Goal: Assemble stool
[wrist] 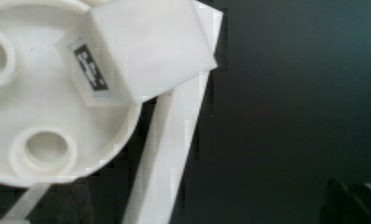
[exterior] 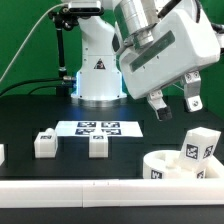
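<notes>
The round white seat (exterior: 165, 166) lies at the exterior view's front right, against the border bar. One blocky white leg (exterior: 201, 147) with square tags stands on it. Two more legs (exterior: 45, 142) (exterior: 98, 146) lie loose on the black table, and another shows at the left edge (exterior: 2, 153). My gripper (exterior: 174, 100) hangs open and empty above and behind the seat, touching nothing. In the wrist view the seat (wrist: 31, 95) with its round holes and the leg (wrist: 150, 50) on it fill one side. Only dark finger edges (wrist: 363, 200) show there.
The marker board (exterior: 100, 128) lies flat in front of the arm's white base (exterior: 98, 75). A long white border bar (exterior: 90, 188) runs along the table's front and also crosses the wrist view (wrist: 173, 150). A green backdrop stands behind.
</notes>
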Available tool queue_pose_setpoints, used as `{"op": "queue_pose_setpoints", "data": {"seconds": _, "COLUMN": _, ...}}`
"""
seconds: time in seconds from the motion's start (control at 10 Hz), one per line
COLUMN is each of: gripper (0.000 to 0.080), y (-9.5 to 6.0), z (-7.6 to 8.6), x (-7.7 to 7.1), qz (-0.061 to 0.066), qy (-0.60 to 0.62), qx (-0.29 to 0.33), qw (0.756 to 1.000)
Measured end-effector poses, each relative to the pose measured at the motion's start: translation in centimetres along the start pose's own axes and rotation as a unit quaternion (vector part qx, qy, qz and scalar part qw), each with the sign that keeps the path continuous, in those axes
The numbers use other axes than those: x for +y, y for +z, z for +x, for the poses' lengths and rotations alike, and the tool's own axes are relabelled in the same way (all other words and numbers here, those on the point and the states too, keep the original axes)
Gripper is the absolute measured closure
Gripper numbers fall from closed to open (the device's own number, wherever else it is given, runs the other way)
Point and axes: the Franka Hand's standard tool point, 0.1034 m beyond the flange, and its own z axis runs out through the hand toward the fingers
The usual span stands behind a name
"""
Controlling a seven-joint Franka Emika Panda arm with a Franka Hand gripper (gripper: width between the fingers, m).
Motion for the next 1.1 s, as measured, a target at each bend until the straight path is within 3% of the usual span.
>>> {"op": "queue_pose_setpoints", "data": {"seconds": 0.2, "gripper": 0.0150, "y": 0.4, "z": 0.8, "x": 1.0, "qz": -0.019, "qy": -0.140, "qx": -0.001, "qw": 0.990}}
{"op": "queue_pose_setpoints", "data": {"seconds": 0.5, "gripper": 0.0150, "y": 0.6, "z": 3.2, "x": 3.9, "qz": -0.044, "qy": -0.413, "qx": -0.010, "qw": 0.909}}
{"op": "queue_pose_setpoints", "data": {"seconds": 0.7, "gripper": 0.0150, "y": 0.6, "z": 3.2, "x": 4.1, "qz": -0.050, "qy": -0.453, "qx": -0.016, "qw": 0.890}}
{"op": "queue_pose_setpoints", "data": {"seconds": 0.9, "gripper": 0.0150, "y": 0.8, "z": 3.2, "x": 4.6, "qz": -0.054, "qy": -0.453, "qx": -0.029, "qw": 0.889}}
{"op": "queue_pose_setpoints", "data": {"seconds": 1.0, "gripper": 0.0150, "y": 1.4, "z": 2.8, "x": 6.4, "qz": -0.074, "qy": -0.445, "qx": -0.066, "qw": 0.890}}
{"op": "queue_pose_setpoints", "data": {"seconds": 1.1, "gripper": 0.0150, "y": 1.0, "z": 2.6, "x": 8.6, "qz": -0.127, "qy": -0.444, "qx": -0.138, "qw": 0.876}}
